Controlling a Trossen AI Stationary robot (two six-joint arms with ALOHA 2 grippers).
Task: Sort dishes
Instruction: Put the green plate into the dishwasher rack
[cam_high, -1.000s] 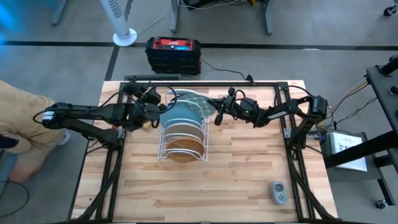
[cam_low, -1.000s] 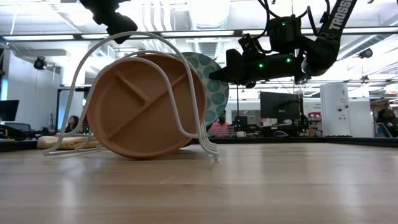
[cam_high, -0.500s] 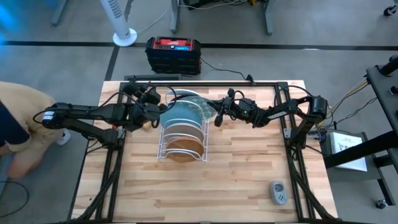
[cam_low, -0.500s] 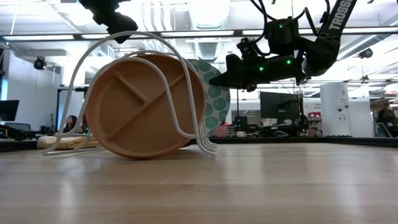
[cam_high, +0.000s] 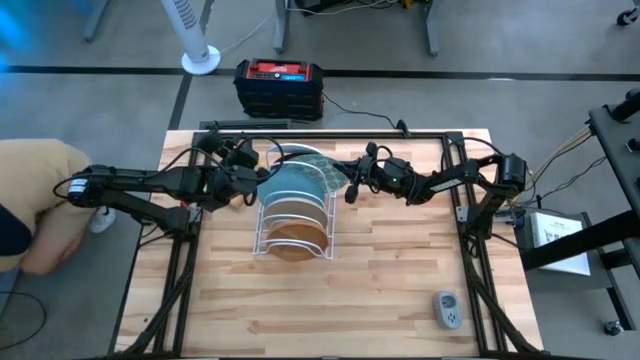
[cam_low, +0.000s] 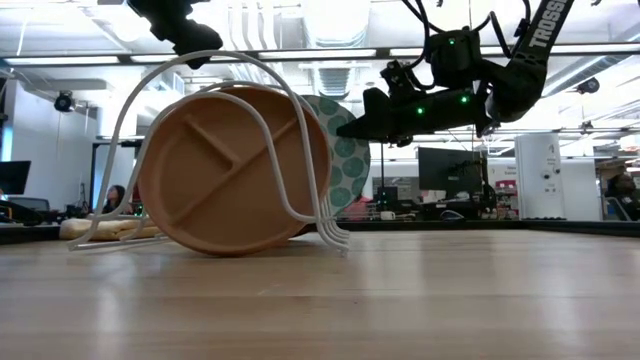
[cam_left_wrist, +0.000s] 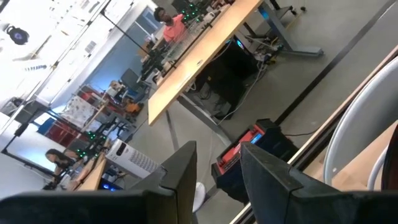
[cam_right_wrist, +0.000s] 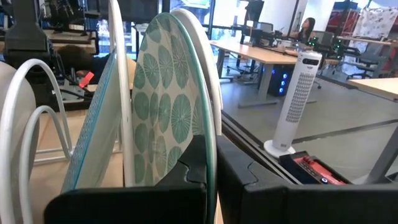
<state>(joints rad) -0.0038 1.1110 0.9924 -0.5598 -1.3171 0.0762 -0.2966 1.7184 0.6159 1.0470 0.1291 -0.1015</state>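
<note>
My right end effector (cam_right_wrist: 210, 163) pinches the teal plate's (cam_right_wrist: 165, 106) rim, steadying it upright for its slot in the rack (cam_high: 292, 215).

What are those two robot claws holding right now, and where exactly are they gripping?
The right gripper pinches the teal dotted plate by its rim. The left gripper, beside the wire rack, holds nothing.

I see a matt brown wooden divided plate (cam_low: 232, 172), smooth white-coated wire rack (cam_low: 285, 130), glossy teal dotted plate (cam_right_wrist: 169, 118), pale planked wood table (cam_high: 390, 280) with slight sheen, matt dark gripper fingers (cam_right_wrist: 186, 186).
</note>
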